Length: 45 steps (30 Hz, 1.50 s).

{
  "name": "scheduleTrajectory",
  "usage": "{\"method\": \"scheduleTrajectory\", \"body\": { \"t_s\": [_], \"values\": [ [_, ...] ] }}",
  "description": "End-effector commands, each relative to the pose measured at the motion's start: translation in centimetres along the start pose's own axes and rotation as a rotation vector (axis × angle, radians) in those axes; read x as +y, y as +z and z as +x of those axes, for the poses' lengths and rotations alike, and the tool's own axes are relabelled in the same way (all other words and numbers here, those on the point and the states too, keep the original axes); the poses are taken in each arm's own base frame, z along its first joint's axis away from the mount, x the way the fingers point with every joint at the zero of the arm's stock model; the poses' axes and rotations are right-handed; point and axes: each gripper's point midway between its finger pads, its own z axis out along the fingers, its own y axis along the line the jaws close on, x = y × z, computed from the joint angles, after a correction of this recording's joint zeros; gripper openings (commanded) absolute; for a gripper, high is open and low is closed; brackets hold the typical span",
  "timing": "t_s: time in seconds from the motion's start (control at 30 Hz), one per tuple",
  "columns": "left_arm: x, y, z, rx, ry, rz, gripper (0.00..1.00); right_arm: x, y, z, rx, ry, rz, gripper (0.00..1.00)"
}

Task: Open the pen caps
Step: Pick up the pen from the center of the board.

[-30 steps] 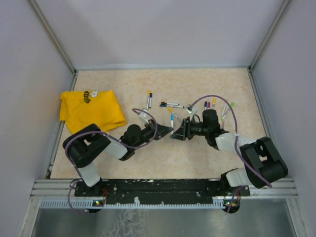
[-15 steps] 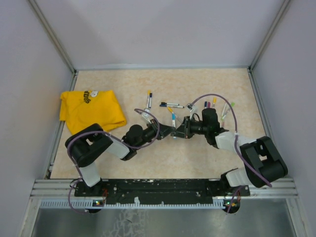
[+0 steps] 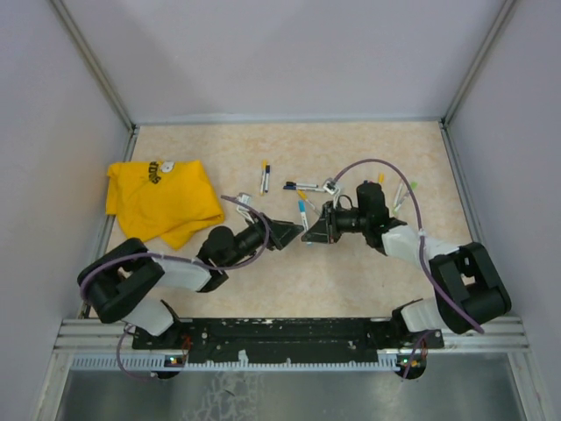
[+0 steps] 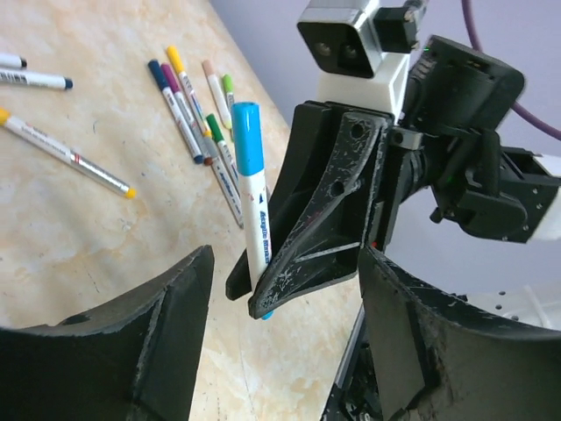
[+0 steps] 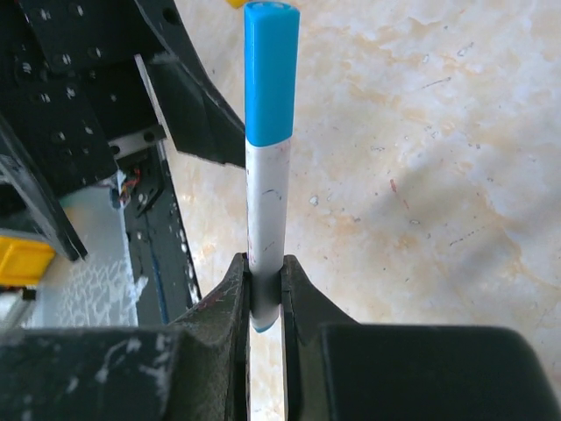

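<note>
Backed away from the pen, the left gripper (image 3: 288,233) now stands with jaws wide apart, holding nothing. The right gripper (image 5: 265,274) pinches a white plastic marker barrel (image 5: 264,219) near its lower end. The marker's sky-blue cylindrical cap (image 5: 271,74) sits on top, just beyond the left fingers.

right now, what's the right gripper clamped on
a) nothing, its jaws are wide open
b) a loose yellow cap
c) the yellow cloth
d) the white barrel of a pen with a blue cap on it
d: in the right wrist view the right gripper pinches the white barrel of a pen near its lower end, with the blue cap seated on the top end.
</note>
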Motion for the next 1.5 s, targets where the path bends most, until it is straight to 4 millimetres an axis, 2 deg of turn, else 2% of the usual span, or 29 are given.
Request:
{"method": "scheduleTrajectory", "body": {
  "t_s": [0.0,0.3,0.5,0.67,0.83,1.2,1.47],
  "values": [
    [-0.6,-1.7,-1.0,0.007,0.149,0.043,0.73,1.8,-0.9,-1.8,0.043,-0.186,-0.096,0.0],
    [0.3,-5.2,-2.8,-0.014,0.216,0.048,0.99,2.0,-1.9,-2.0,0.124,-0.258,-0.105,0.0],
    [0.4,-6.9,-3.6,-0.019,0.16,0.103,0.99,1.9,-2.2,-2.0,0.147,-0.29,-0.091,0.0],
    [0.8,-7.3,-3.6,0.004,0.124,0.117,0.99,1.8,-2.4,-2.0,0.162,-0.305,-0.083,0.0],
    [0.3,-7.7,-3.9,-0.006,0.108,0.161,0.99,1.9,-2.6,-1.9,0.171,-0.31,-0.083,0.0],
    [-0.9,-7.7,-4.1,-0.008,0.065,0.228,0.99,2.1,-2.5,-1.6,0.181,-0.296,-0.106,0.0],
    [-1.1,-7.3,-3.6,0.026,0.021,0.249,0.97,2.3,-2.5,-1.3,0.187,-0.283,-0.122,0.0]
  ]
}}
